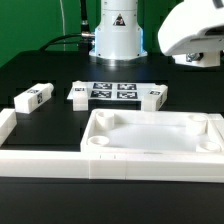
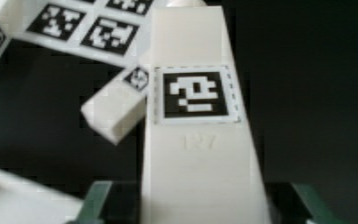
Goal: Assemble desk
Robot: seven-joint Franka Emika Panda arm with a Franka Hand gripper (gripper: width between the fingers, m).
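Observation:
In the wrist view a long white desk leg (image 2: 197, 130) with a black-and-white tag runs straight out from between my gripper (image 2: 197, 208) fingers (image 2: 101, 200). The gripper is shut on this leg and holds it above the table. Below it lies a second leg (image 2: 114, 108) next to the marker board (image 2: 87, 28). In the exterior view the white tray-like tabletop (image 1: 150, 150) lies at the front. Three legs rest on the table: one at the left (image 1: 33, 98) and one at either end (image 1: 78, 93) (image 1: 152, 96) of the marker board (image 1: 112, 92). The held leg is partly in sight there.
The arm's white housing (image 1: 193, 35) hangs at the exterior view's upper right, and the robot base (image 1: 118, 35) stands behind the marker board. A long white border rail (image 1: 40, 157) runs along the front left, touching the tabletop.

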